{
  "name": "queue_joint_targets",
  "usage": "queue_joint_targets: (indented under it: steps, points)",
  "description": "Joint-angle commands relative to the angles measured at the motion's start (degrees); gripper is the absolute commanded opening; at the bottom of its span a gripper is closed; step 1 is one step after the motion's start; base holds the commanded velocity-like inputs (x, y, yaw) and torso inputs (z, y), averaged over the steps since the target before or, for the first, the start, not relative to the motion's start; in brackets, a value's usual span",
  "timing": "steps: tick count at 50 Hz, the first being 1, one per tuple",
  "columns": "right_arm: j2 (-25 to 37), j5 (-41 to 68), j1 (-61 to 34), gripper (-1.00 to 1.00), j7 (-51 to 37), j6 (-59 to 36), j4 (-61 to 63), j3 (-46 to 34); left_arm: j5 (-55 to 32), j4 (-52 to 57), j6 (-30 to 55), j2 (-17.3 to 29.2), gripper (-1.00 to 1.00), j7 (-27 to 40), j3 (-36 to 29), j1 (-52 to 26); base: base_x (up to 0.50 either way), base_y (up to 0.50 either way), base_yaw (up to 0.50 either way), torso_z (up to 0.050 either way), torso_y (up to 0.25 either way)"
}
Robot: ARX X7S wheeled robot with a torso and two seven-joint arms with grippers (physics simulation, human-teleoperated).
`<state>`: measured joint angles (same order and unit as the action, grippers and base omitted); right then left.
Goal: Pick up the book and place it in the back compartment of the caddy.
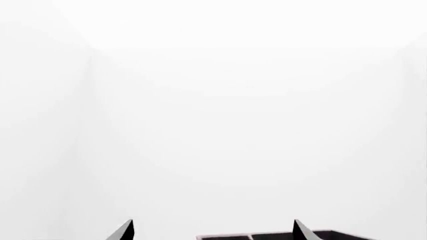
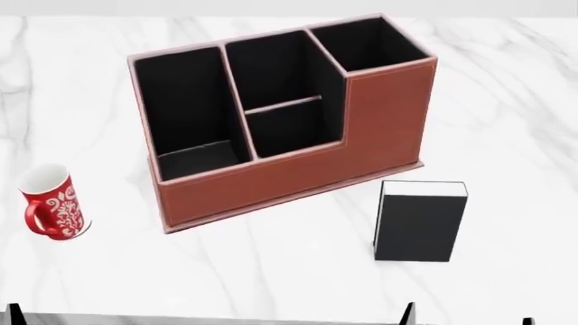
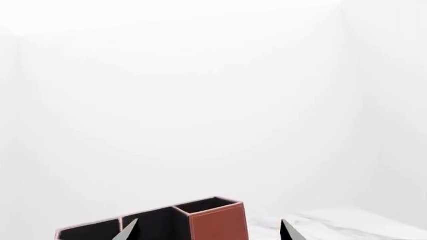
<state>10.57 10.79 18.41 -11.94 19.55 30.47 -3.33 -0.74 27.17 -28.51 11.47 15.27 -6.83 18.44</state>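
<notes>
At about twelve o'clock from my right claw (image 3: 208,231), the book (image 2: 420,221) stands upright on the marble, just beside the caddy (image 2: 289,176), long axis pointing up. My right arm looks nearer. Both claws, left (image 1: 212,231) too, show spread fingertips, holding nothing.

leather-look brown caddy (image 2: 298,172) with matt black lining; matt black book (image 2: 418,223); glossy mug (image 2: 53,203); polished marble desk (image 2: 505,101).
</notes>
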Motion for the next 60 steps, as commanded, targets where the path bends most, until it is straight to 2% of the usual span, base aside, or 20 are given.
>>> queue_joint_targets:
  steps: [1,20,36,46,60]
  points:
    - [0.4,0.5,-0.1,1.0,-0.6,0.2,0.0,-0.1,-0.5,-0.4,0.3,0.5,1.0,0.4,-0.3,-0.5,-0.04,-0.15,0.0,0.0,0.0]
    - [0.9,1.3,0.2,1.0,-1.3,2.0,-0.1,-0.5,-0.7,-0.5,0.3,1.2,1.0,1.0,-0.8,-0.7,-0.04,-0.14,0.0,0.0,0.0]
    - [0.8,2.0,1.9,1.0,-1.1,7.9,0.3,-0.3,-0.8,-0.4,0.0,1.8,1.0,1.5,-1.3,-0.5,-0.04,-0.14,0.0,0.0,0.0]
    - [-0.8,-2.4,3.3,1.0,-2.0,14.5,0.3,0.8,-0.8,-0.4,-0.4,2.1,1.0,1.8,-1.6,-0.3,-0.01,-0.08,0.0,0.0,0.0]
    - [-0.9,-3.0,4.0,1.0,-2.4,20.4,-0.4,0.9,-0.9,-0.7,-0.6,2.4,1.0,2.0,-2.2,-0.6,0.05,0.0,0.0,0.0,0.0]
